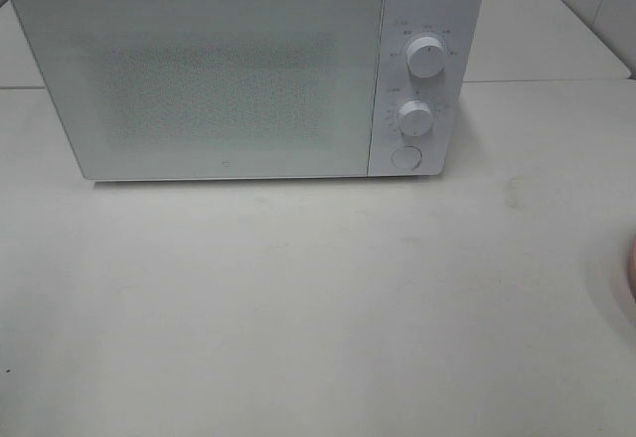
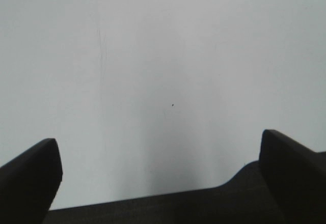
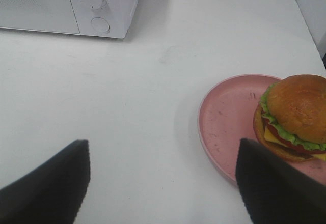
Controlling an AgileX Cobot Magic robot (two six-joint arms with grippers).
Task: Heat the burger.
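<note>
Status: no step of the heating sequence appears complete. The microwave [image 1: 248, 74] stands on the white table [image 1: 298, 308] with its door shut. The burger [image 3: 293, 117] sits on the pink plate [image 3: 224, 117], well to the right of the microwave and in front of it, untouched. The right gripper [image 3: 162, 183] hangs near the plate, jaws spread, holding nothing. The left gripper [image 2: 160, 170] is fully open over bare table. Remaining: open door, load burger, close door, set the dials.
</note>
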